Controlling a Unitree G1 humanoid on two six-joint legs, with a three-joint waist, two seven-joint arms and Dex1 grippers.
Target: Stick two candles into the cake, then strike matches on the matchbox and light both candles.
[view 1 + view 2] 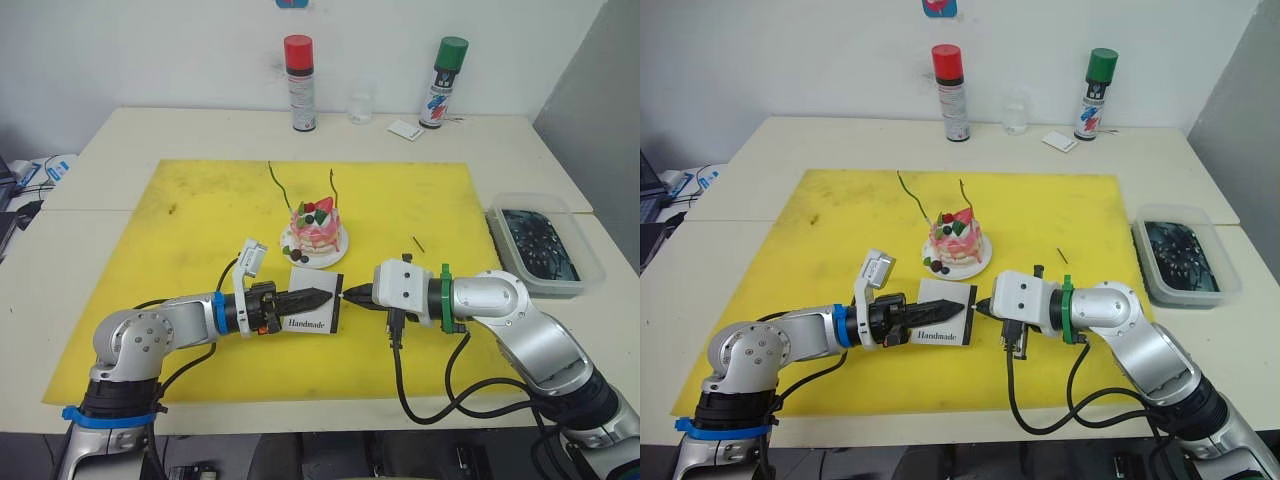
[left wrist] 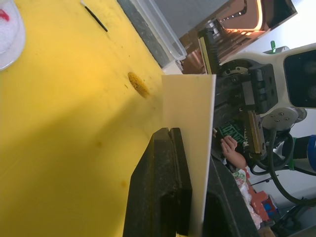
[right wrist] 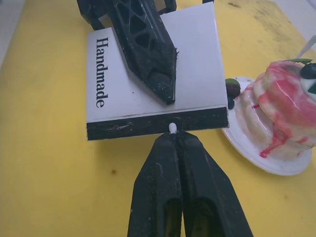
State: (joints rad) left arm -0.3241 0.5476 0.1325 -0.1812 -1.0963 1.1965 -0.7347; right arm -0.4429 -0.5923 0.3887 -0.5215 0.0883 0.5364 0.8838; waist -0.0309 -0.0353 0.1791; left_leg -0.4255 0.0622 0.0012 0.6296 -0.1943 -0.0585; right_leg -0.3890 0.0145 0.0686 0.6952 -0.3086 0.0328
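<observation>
Showing two silver-grey jointed arms ending in black, tapered, lattice-ribbed fingers (image 3: 148, 44). Wearing a blue collar and orange fittings at the left wrist (image 1: 240, 310), a green collar behind the white block housing at the right wrist (image 1: 420, 290). Trailing black cables beneath both forearms.

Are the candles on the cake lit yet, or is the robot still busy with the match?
Not lit yet. Both candles stand in the cake. Now the left gripper holds the matchbox, and the right gripper presses a match to its black strip. Striking and lighting remain; a spare match lies on the mat.
</observation>
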